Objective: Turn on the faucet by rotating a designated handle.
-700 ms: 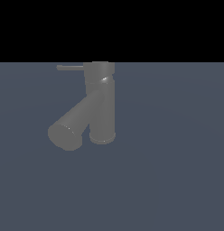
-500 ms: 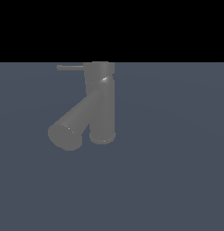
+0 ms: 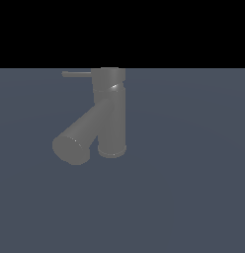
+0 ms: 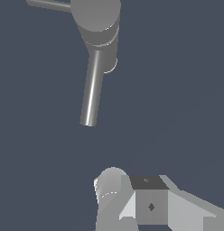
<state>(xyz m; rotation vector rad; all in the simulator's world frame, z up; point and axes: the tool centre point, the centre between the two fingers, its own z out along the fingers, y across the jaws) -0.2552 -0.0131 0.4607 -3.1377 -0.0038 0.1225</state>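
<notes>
1. Starting at the exterior view's left: the handle [image 3: 76,74] sticks out sideways from the top cap, thin and level, nothing touching it. It reaches out that way so a sideways push at its tip would swing it round the cap.
2. Below it, the thick spout [image 3: 84,134] slants down toward the exterior view's left. It is the wrong part to push.
3. Middle of the picture: the faucet [image 3: 111,111] stands upright on its flared base on the dark grey floor [image 3: 193,188], well apart from everything.
4. The arm is absent from the exterior view. In the wrist view the gripper [image 4: 132,198] sits well clear of the faucet [image 4: 98,27] and handle [image 4: 48,4], so I judge it is in approach.
5. Jaws: only part of the gripper shows, so apart or together, I cannot tell.
</notes>
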